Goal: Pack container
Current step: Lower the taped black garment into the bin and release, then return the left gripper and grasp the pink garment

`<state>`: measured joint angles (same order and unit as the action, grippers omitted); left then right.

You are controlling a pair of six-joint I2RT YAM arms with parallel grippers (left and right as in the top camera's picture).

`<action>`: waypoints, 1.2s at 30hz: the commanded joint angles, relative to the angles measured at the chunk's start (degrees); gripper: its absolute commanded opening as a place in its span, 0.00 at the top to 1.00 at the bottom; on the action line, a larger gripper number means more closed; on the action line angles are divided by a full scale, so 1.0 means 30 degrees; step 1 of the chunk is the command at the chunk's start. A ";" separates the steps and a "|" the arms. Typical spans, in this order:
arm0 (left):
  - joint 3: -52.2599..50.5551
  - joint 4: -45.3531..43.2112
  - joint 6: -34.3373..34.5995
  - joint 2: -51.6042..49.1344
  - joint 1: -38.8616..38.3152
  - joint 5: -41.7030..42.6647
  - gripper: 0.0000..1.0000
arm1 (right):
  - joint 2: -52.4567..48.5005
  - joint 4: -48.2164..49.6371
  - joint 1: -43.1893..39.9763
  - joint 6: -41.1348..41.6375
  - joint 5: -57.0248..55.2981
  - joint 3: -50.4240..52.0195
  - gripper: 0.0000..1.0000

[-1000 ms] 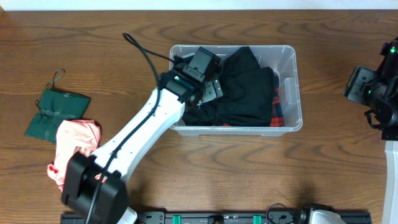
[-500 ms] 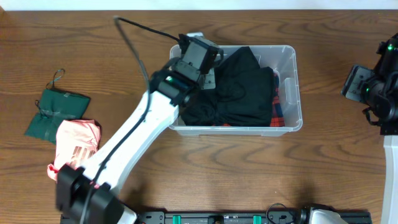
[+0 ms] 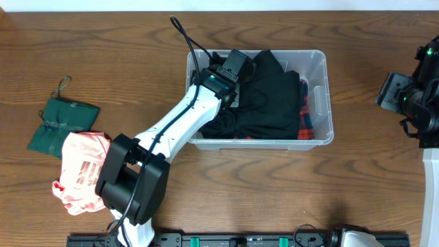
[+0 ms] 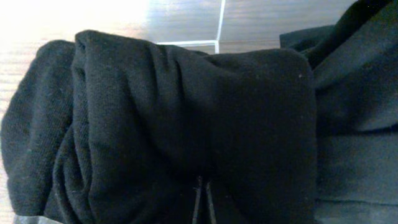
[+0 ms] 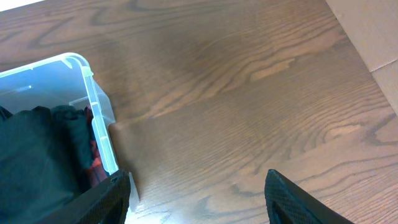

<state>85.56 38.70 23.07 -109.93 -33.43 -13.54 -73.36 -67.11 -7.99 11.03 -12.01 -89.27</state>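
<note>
The container [image 3: 274,142] is seen at upper centre of the overhead view, on the wooden table [image 3: 274,199], already filled with black garments [image 3: 271,96] and a strip of red plaid cloth [image 3: 306,116] along its right end; its corner is also caught at the left edge of the right wrist view [image 5: 93,87].

The left gripper [image 3: 232,68] is lowered into the bin's left end with its fingers drawn together against bunched black fabric [image 4: 186,112]; whether cloth is actually pinched cannot be told. The right gripper [image 5: 199,196] is held at the far right, fingers partly open with nothing between them.

The bin is judged stiff, light and smooth-walled, so slipping is likely on its sides; the thick rim is the better place to be gripped. The clothing inside is soft and can be pressed down.

A green pouch [image 3: 62,123] and a pink garment [image 3: 82,171] are left at lower left, well apart from the bin; broad bare wood is offered below and right of it, though the rim must be cleared on withdrawal.
</note>
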 commanded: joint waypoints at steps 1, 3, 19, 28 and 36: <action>-0.0372 0.0969 -0.1260 0.0321 0.0248 -0.0335 0.94 | -0.0036 -0.0058 -0.0080 -0.0291 0.0007 0.0051 0.33; -0.0262 0.1443 -0.1260 0.2127 0.0284 -0.1144 0.88 | -0.0036 -0.0058 -0.0080 -0.0284 0.0007 0.0051 0.33; -0.1137 1.0681 0.2120 1.2808 1.1919 -0.2288 0.01 | -0.0051 0.0007 -0.0080 -0.0350 0.0015 0.0051 0.32; -0.6091 0.9930 0.2062 0.9661 1.5657 -0.2608 0.01 | -0.0051 0.0058 -0.0080 -0.0350 0.0022 0.0051 0.32; -0.8845 0.7380 0.2069 0.5442 1.5657 -0.4102 0.01 | -0.0051 0.0066 -0.0080 -0.0350 0.0087 0.0051 0.32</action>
<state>60.29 61.95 28.53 -90.50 13.30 -23.31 -73.41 -66.87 -7.99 10.79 -11.94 -89.17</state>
